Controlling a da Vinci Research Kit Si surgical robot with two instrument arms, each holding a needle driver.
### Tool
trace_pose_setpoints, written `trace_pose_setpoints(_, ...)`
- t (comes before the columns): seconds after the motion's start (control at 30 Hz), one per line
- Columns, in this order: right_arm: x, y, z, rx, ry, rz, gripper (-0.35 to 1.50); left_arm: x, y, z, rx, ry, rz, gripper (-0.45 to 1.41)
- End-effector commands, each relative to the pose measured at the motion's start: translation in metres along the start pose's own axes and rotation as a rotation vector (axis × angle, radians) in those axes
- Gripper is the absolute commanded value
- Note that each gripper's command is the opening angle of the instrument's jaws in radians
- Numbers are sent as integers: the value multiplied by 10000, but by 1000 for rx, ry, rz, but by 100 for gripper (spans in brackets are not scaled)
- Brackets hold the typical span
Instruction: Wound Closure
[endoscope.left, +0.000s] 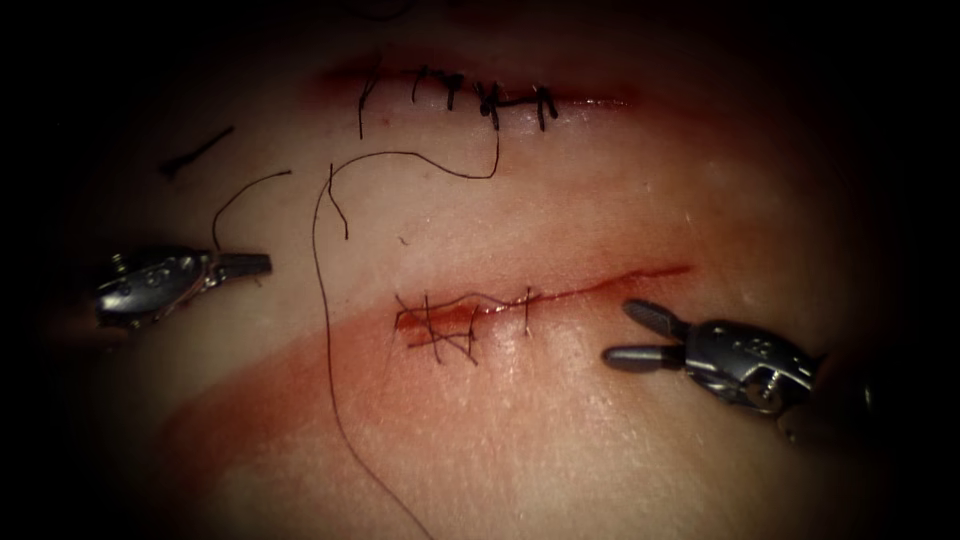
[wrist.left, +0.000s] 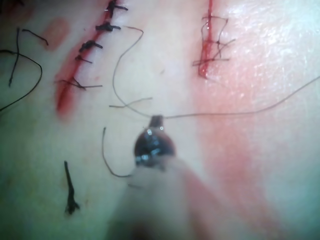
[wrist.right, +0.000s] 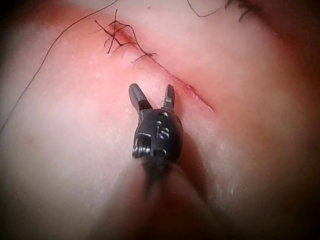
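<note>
The right tool (endoscope.left: 628, 335) sits nearest, just right of the cut (endoscope.left: 600, 290) and below its unstitched red end, jaws spread apart and holding nothing, off the tissue (endoscope.left: 620, 450). The cut's left part carries crossed stitches (endoscope.left: 440, 325), and a long thread (endoscope.left: 322, 300) runs down the tissue left of them, curving up toward a second, stitched cut (endoscope.left: 480, 95) farther back. The left tool (endoscope.left: 262, 264) lies well left of the cut, jaws together, with thread lying at its tip in the left wrist view; I cannot tell where the needle is.

Dim, dark-vignetted endoscope view; wrist views bright, near shafts blurred
</note>
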Motion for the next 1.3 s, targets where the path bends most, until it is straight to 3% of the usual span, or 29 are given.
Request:
trace_pose_setpoints(0.03,-8,-6,6,3,-1,2,148,-7,0,13,10,7,-1,-27)
trace_pose_setpoints(0.23,-11,-8,7,2,1,-6,148,-24,-1,45,40,79,-8,-20)
trace_pose_setpoints(0.33,-14,-10,6,2,2,-9,148,-37,1,60,57,81,3,9)
trace_pose_setpoints(0.47,-18,-12,2,3,3,-12,148,-68,2,74,26,45,-50,74)
trace_pose_setpoints(0.53,-19,-12,1,4,6,-12,148,-86,1,79,14,16,-64,83)
trace_pose_setpoints(0.6,-19,-13,0,4,3,-13,148,-99,0,79,8,-7,-67,103)
trace_pose_setpoints(0.83,-19,-16,1,3,1,-14,148,-128,1,66,-15,-95,-61,111)
trace_pose_setpoints(1.0,-19,-18,-1,4,1,-14,148,-137,3,44,-33,-104,-64,99)
trace_pose_setpoints(1.03,-19,-18,0,3,-2,-14,148,-125,6,29,-42,-109,-76,76)
trace_pose_setpoints(1.2,-19,-17,2,2,-2,-13,148,-89,21,13,-44,-57,-108,69)
trace_pose_setpoints(1.27,-19,-16,2,1,-2,-13,148,-61,30,7,-37,-17,-94,66)
trace_pose_setpoints(1.3,-19,-16,2,1,-2,-13,148,-33,40,4,-23,23,-81,59)
